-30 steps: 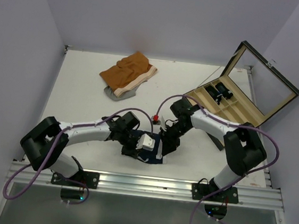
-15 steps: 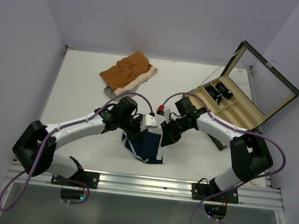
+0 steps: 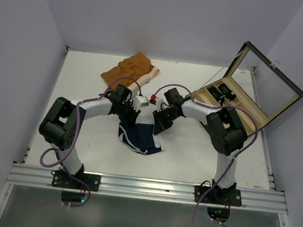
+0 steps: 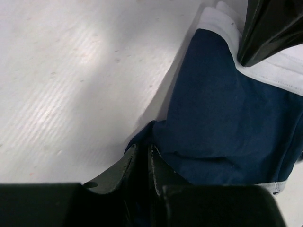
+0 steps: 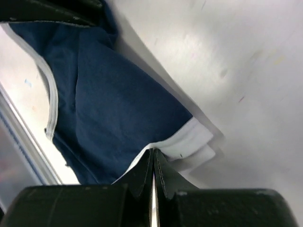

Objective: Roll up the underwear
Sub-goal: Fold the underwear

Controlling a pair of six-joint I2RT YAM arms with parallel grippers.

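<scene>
The navy-blue underwear (image 3: 140, 138) with white trim lies between my two grippers at the table's middle, its lower part trailing toward the near edge. My left gripper (image 3: 131, 118) is shut on its left top corner; in the left wrist view the fingers (image 4: 142, 158) pinch the navy fabric (image 4: 227, 118). My right gripper (image 3: 158, 126) is shut on its right top corner; in the right wrist view the closed fingers (image 5: 154, 163) pinch the white waistband of the underwear (image 5: 118, 104).
Orange-brown shorts (image 3: 128, 73) lie over a grey garment (image 3: 120, 95) at the back left. An open wooden box (image 3: 245, 99) with compartments stands at the right.
Both grippers have moved away from the near edge toward the table's middle, dragging the underwear with them. The garment now lies on the table between them.
</scene>
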